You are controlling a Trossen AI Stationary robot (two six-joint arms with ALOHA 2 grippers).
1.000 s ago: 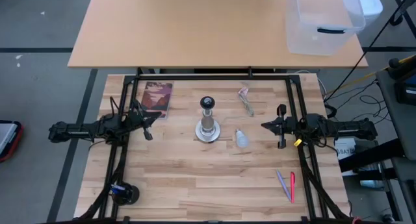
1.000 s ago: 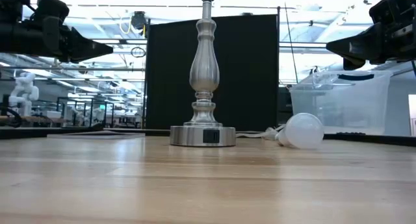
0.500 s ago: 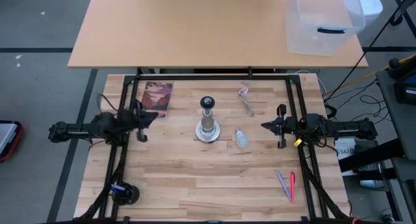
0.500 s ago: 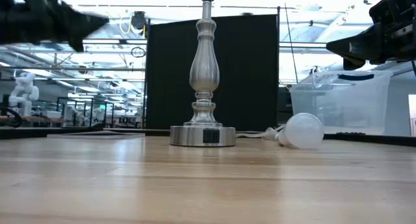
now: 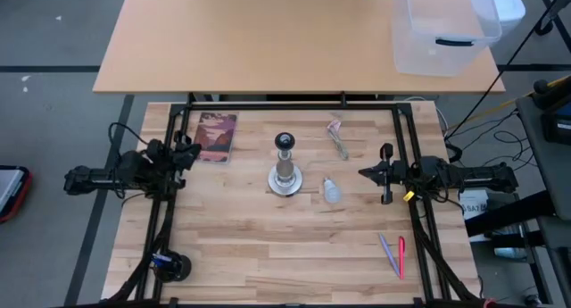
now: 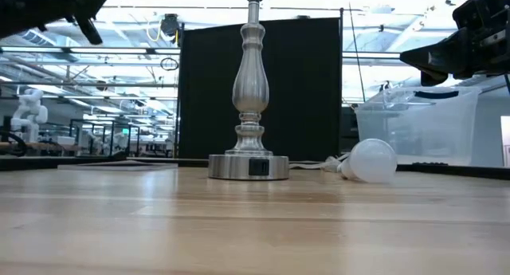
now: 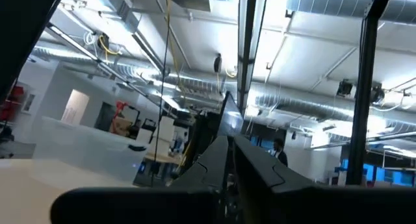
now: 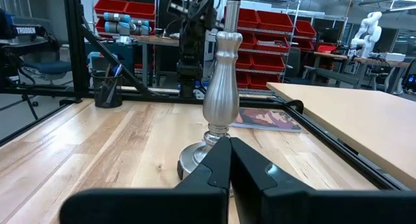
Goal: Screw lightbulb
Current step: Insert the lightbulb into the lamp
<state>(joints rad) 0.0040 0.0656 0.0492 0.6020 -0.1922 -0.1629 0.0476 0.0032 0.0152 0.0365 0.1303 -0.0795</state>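
Note:
The lightbulb (image 5: 331,191) (image 6: 371,161) lies on its side on the wooden table, just right of the silvery lamp stand (image 5: 285,168) (image 6: 250,92), which stands upright on its round base with a dark socket on top. My left gripper (image 5: 193,152) (image 7: 229,145) is shut and holds nothing. It is raised at the table's left side, tipped upward, well away from the stand. My right gripper (image 5: 363,173) (image 8: 229,143) is shut and holds nothing. It hangs level at the right side, pointing at the stand (image 8: 221,87), above and to the right of the bulb.
A book (image 5: 215,135) lies at the far left. A bundled pale cord with a pinkish end lies far right of the stand. Pens (image 5: 393,254) lie near the right front and a dark round object (image 5: 169,266) at the left front. A clear plastic bin (image 5: 442,27) sits on the far table.
My left gripper has risen, tipped its fingers upward and rolled, drawing back a little toward the table's left edge. It stays shut. My right gripper, the bulb and the stand have kept still.

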